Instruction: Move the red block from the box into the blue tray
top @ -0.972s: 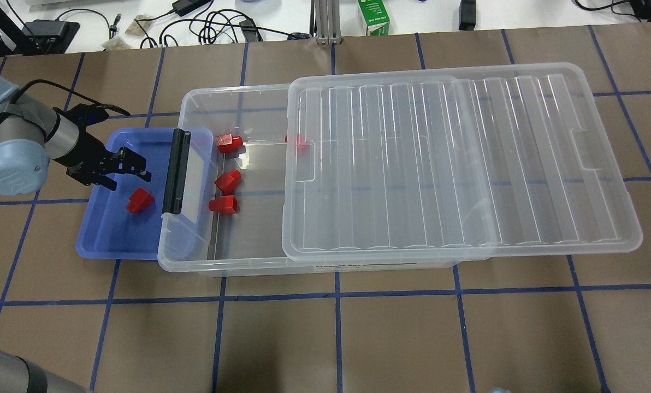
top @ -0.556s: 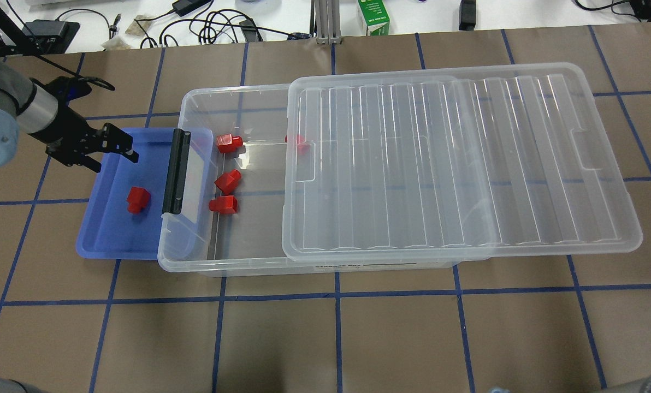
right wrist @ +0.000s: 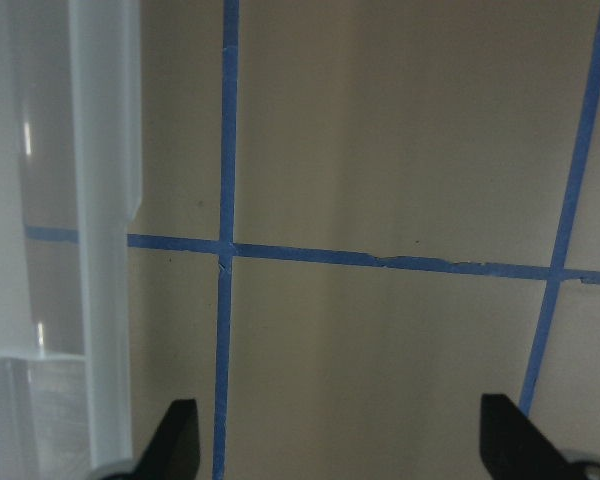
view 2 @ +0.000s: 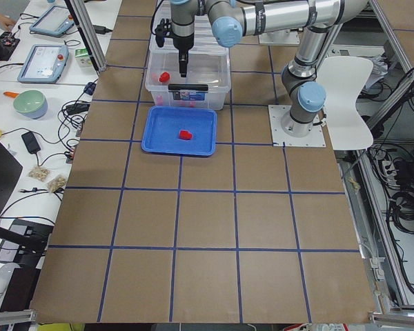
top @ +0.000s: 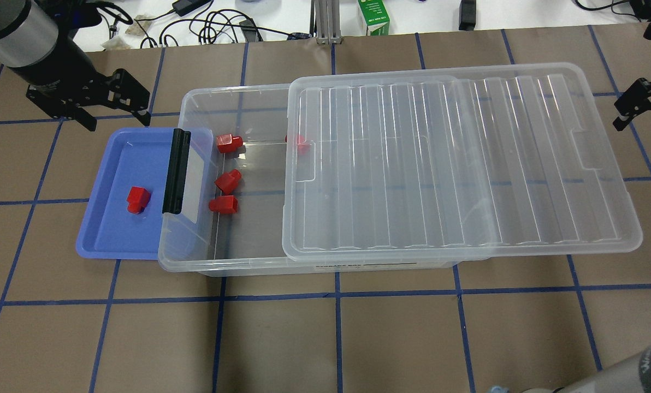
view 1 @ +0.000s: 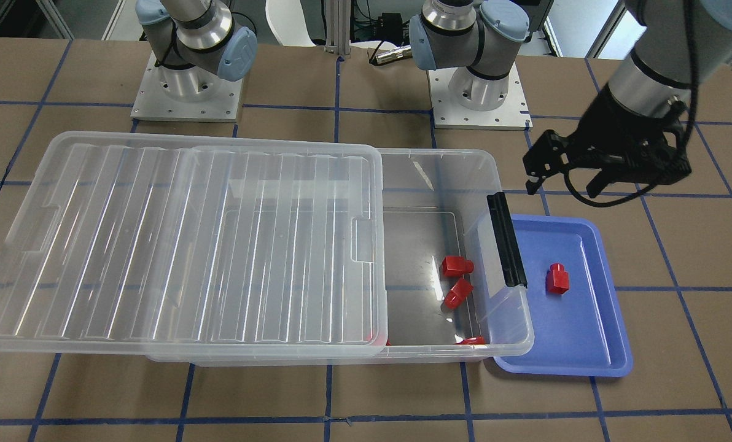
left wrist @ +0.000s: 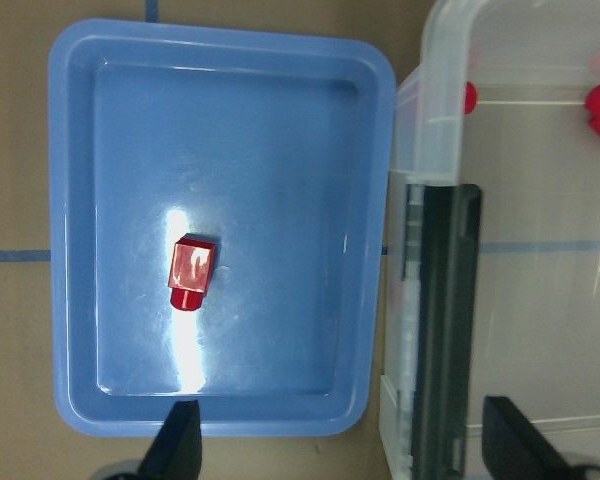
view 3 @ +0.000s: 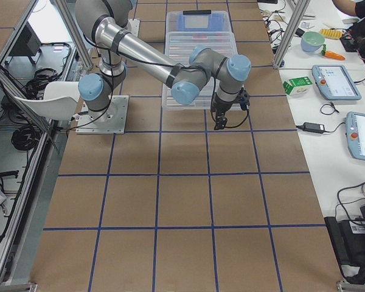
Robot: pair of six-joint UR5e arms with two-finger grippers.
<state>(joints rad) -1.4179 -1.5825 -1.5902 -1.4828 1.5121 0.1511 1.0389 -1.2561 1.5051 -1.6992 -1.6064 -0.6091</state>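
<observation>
In the blue tray [top: 107, 232], beside the box [top: 168, 261], the red block [top: 138, 198] lies free; the left hand [top: 119, 121], raised near the tray's edge, and the right hand [right wrist: 340, 445] are both spread and empty, so placement is judged complete.

Taped brown table [top: 358, 338], box [top: 223, 267], blue tray [top: 115, 232]

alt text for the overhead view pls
One red block lies in the blue tray at the left end of the clear box, whose lid covers all but that end. Three more red blocks show in the open part, and the left hand hangs open and empty past the tray's far edge.
</observation>
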